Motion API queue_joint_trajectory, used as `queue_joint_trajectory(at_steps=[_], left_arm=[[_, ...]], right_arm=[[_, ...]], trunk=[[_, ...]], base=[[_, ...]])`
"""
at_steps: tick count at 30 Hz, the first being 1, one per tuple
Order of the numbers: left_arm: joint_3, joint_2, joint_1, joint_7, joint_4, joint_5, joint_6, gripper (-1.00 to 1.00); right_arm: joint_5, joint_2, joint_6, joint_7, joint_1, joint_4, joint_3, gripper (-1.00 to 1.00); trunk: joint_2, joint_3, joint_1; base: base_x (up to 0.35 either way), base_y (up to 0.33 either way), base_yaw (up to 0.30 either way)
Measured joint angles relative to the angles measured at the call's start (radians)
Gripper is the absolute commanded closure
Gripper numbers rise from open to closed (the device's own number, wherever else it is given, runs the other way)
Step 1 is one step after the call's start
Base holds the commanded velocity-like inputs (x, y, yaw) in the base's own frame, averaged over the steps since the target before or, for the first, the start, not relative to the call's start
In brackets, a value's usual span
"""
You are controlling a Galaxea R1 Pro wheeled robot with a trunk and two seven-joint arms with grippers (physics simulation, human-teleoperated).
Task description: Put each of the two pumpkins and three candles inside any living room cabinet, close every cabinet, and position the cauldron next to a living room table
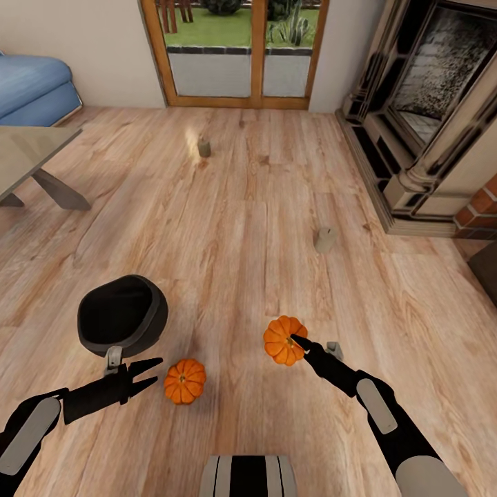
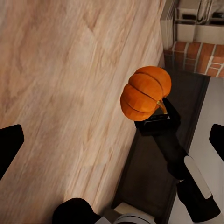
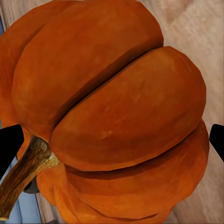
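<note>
The wooden floor point(image 1: 248, 228) spreads across the head view, with a stone fireplace point(image 1: 428, 117) at the right, a glass door point(image 1: 238, 52) on the far wall, a blue sofa point(image 1: 31, 86) at the far left and a grey table point(image 1: 31, 155) in front of it. The left wrist view adds a brick edge point(image 2: 198, 56) and a dark strip point(image 2: 154, 177) beside the floor boards.

The black cauldron point(image 1: 121, 314) sits on the floor, tilted with its mouth toward the camera, just ahead of the left gripper point(image 1: 148, 376). That gripper's 2 fingers are spread apart with nothing between them, and they point at 1 pumpkin point(image 1: 184, 380) resting on the floor just beside their tips.

The other pumpkin point(image 1: 284, 339) is in the right gripper point(image 1: 300, 343), which is closed on it. The left wrist view shows this from the side: the pumpkin point(image 2: 144, 93) sits at the end of the right arm, clear of the floor. The right wrist view brings its ribs and brown stem point(image 3: 23, 172) up close between the 2 dark fingertips point(image 3: 9, 142).

2 beige candles stand well apart: 1 point(image 1: 324, 239) toward the fireplace, 1 point(image 1: 203, 147) toward the door. A small grey object point(image 1: 335, 349) lies beside the right arm; what it is I cannot tell.
</note>
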Motion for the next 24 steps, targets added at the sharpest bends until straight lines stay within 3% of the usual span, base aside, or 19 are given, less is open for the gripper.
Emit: queue_joint_trajectory(at_steps=[3,14,19,22,24], left_arm=[[0.0,-0.001,0.0,0.0,0.0,0.0,0.0,-1.0],[0.0,-0.007,0.0,0.001,0.001,-0.011,-0.004,-1.0],[-0.002,-0.008,0.0,0.002,0.001,-0.015,-0.042,-1.0],[-0.004,-0.008,0.0,0.001,0.002,-0.017,-0.05,-1.0],[-0.004,-0.008,0.0,0.001,0.002,-0.017,-0.052,-1.0]], right_arm=[[0.0,0.0,0.0,0.0,0.0,0.0,0.0,1.0],[0.002,0.0,-0.001,0.001,0.001,-0.001,-0.001,1.0],[0.0,0.0,0.001,0.004,0.0,-0.003,0.0,1.0],[-0.01,0.0,0.012,0.026,0.003,-0.04,0.0,1.0],[-0.027,-0.001,0.031,0.038,0.006,-0.113,0.0,1.0]], trunk=[[0.0,0.0,0.0],[-0.003,-0.042,0.005],[-0.004,-0.062,0.007],[-0.004,-0.073,0.009],[-0.005,-0.081,0.009]], base=[[0.003,0.0,0.0],[0.0,0.0,0.0],[0.0,0.0,0.0],[0.0,0.0,0.0],[0.0,0.0,0.0]])
